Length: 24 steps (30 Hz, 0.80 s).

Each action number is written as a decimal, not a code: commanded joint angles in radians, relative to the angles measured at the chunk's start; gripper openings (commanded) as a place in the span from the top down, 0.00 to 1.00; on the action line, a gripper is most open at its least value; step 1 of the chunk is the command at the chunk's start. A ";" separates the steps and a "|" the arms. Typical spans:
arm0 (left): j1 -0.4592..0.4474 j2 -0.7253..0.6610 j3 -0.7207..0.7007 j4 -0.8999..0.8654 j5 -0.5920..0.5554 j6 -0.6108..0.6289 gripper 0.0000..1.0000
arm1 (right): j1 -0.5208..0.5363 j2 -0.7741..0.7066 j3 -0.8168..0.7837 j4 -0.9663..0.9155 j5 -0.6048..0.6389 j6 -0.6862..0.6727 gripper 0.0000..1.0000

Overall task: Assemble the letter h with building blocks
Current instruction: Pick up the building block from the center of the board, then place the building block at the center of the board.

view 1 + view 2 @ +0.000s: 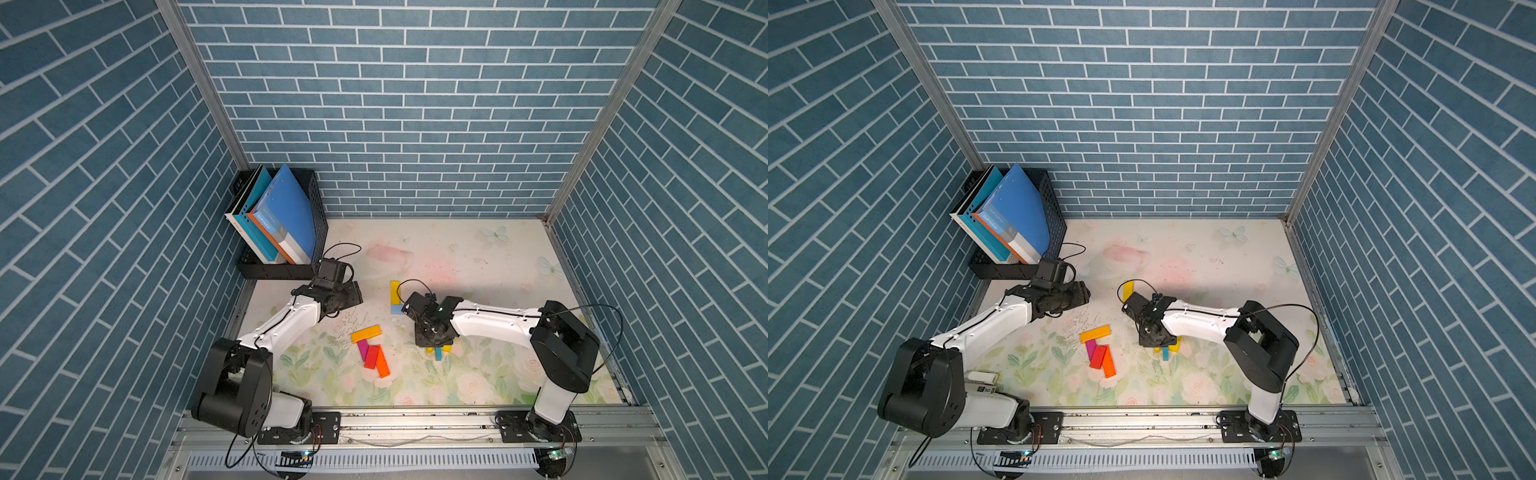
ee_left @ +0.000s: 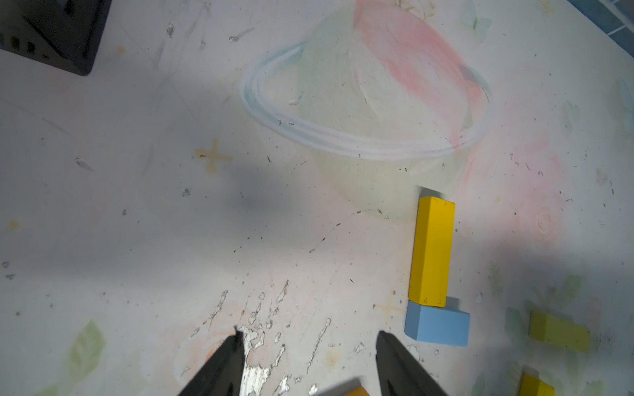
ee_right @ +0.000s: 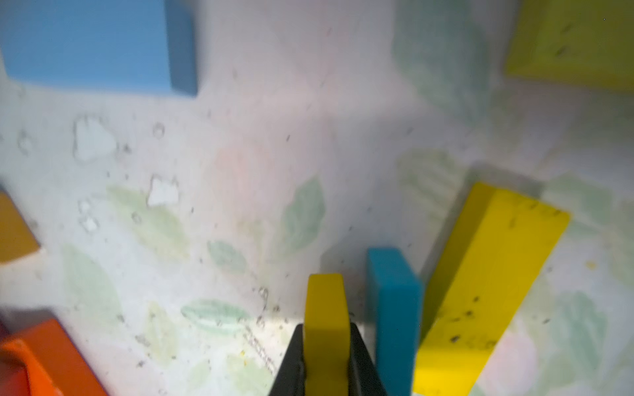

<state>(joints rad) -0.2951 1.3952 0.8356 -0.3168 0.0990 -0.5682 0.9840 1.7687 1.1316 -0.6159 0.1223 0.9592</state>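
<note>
Low over the floral table (image 1: 457, 257), the right gripper (image 3: 326, 331) is clamped on a small yellow block (image 3: 326, 298), with a teal block (image 3: 394, 308) just beside it. The left gripper (image 2: 308, 337) hovers empty, jaws apart, near another yellow block (image 2: 432, 250) touching a light blue block (image 2: 437, 325).

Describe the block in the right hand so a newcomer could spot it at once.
Follow the right arm to the right hand, over the floral table. A yellow block sits clamped between its jaws. The teal block and the other yellow block beside it lie free.
</note>
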 commanded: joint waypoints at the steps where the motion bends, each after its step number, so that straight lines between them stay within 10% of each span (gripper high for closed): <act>1: -0.006 0.000 0.008 -0.005 -0.002 0.000 0.33 | -0.072 -0.008 0.022 0.046 0.011 -0.054 1.00; 20: -0.010 0.022 -0.013 0.021 0.002 -0.019 0.35 | -0.227 0.105 0.044 0.304 -0.149 -0.219 0.99; 24: -0.012 0.026 -0.012 0.023 0.005 -0.019 0.35 | -0.228 0.139 0.066 0.284 -0.151 -0.225 0.65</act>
<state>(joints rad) -0.3000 1.4105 0.8352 -0.3050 0.0998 -0.5835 0.7525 1.8797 1.1767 -0.3283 -0.0151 0.7647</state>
